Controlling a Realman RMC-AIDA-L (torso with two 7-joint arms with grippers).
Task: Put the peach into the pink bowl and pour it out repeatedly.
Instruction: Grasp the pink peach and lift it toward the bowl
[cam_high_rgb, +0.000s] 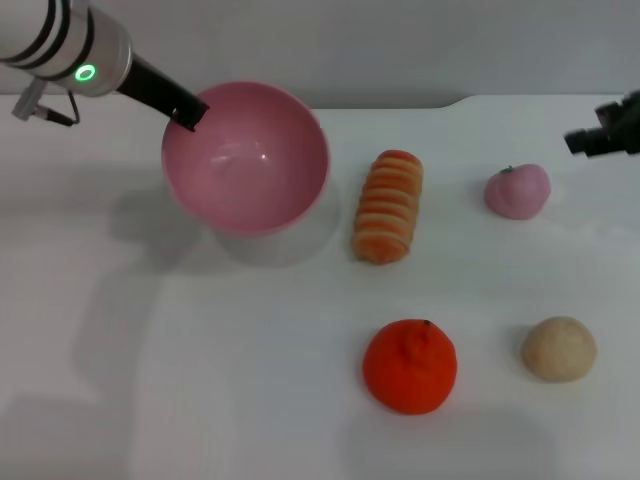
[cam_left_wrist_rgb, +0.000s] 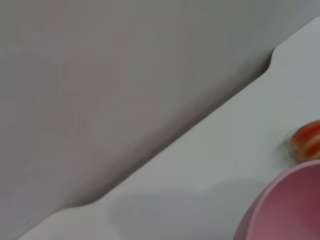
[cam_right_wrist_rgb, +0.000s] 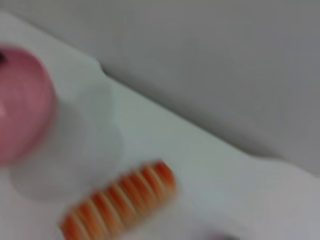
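The pink bowl (cam_high_rgb: 247, 160) hangs tilted above the table at the back left, its empty inside facing me. My left gripper (cam_high_rgb: 186, 108) is shut on its far-left rim. The bowl's edge also shows in the left wrist view (cam_left_wrist_rgb: 287, 210) and as a blur in the right wrist view (cam_right_wrist_rgb: 20, 105). The peach (cam_high_rgb: 517, 190), pale pink with a small stem, lies on the table at the back right, well apart from the bowl. My right gripper (cam_high_rgb: 604, 134) hovers just beyond the peach at the right edge, only partly in view.
An orange-striped bread roll (cam_high_rgb: 389, 206) lies between bowl and peach, also seen in the wrist views (cam_left_wrist_rgb: 307, 140) (cam_right_wrist_rgb: 120, 205). A bright orange tangerine (cam_high_rgb: 410, 366) and a beige bun (cam_high_rgb: 558, 348) sit near the front. The white table (cam_high_rgb: 150, 380) meets a grey wall behind.
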